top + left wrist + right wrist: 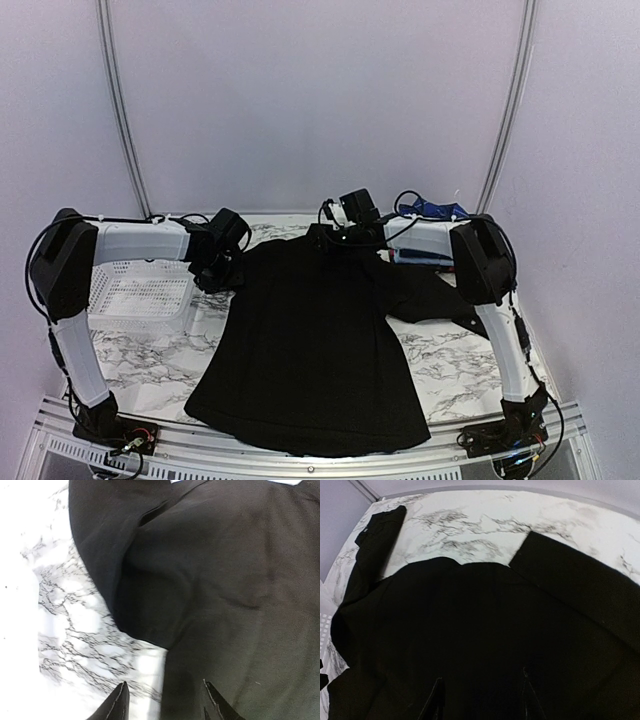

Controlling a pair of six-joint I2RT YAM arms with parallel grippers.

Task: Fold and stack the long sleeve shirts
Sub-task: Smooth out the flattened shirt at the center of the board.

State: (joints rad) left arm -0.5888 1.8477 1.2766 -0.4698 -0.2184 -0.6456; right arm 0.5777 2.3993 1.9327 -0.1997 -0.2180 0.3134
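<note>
**Counter** point(150, 365): white marble pattern. Its near edge meets the metal rail between the arm bases.

**Black shirt** point(310, 340): lies spread flat on the middle of the counter, with the hem toward the arm bases and the collar end toward the back wall. The cloth is uniformly dark, so seams and closures cannot be made out. One sleeve point(435, 300) runs out from the shirt's right side, and its end is hidden behind the right arm point(500, 330). At the shirt's left shoulder, the left wrist view shows a fold of cloth doubled over the body. Whether this is the other sleeve cannot be told.

**White mesh basket** point(140, 290): stands just beside the shirt's left edge and is partly covered by the left arm point(140, 240).

**Left pincer** point(165, 702): released, with fingers spread and nothing between them. It is poised at the shirt's left edge, one finger over cloth and one over bare counter.

**Right pincer** point(481, 700): at the shirt's collar end. The fingers stand apart over the cloth, though they are dark against dark and hard to trace.

**Blue item** point(432, 210): behind the shirt's right shoulder and mostly hidden by the right arm. It cannot be identified.
</note>
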